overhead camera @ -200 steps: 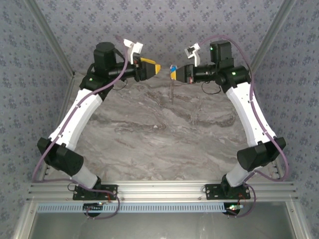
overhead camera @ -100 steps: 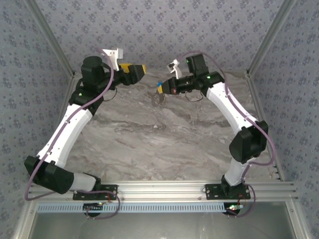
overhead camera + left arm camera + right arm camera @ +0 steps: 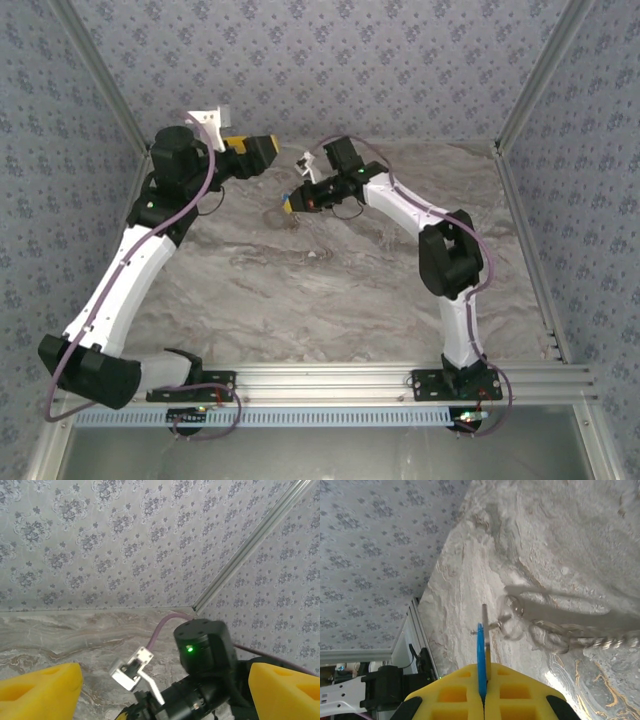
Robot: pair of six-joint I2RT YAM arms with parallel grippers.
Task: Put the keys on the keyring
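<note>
We see our right gripper (image 3: 292,203) clenched on the blue-headed key (image 3: 480,645), pale blade sticking out, thin grey-tan chain-like keyring (image 3: 555,632) at the blade over the marble table (image 3: 580,540), our left gripper (image 3: 266,149) released, empty

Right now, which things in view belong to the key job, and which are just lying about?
Job:
key, clamped in the shut right gripper
keyring, its ring at the key's blade, chain hanging above the table
left gripper, open

Just surroundings:
the marble table itself
patterned wall
aluminium frame rail
</note>
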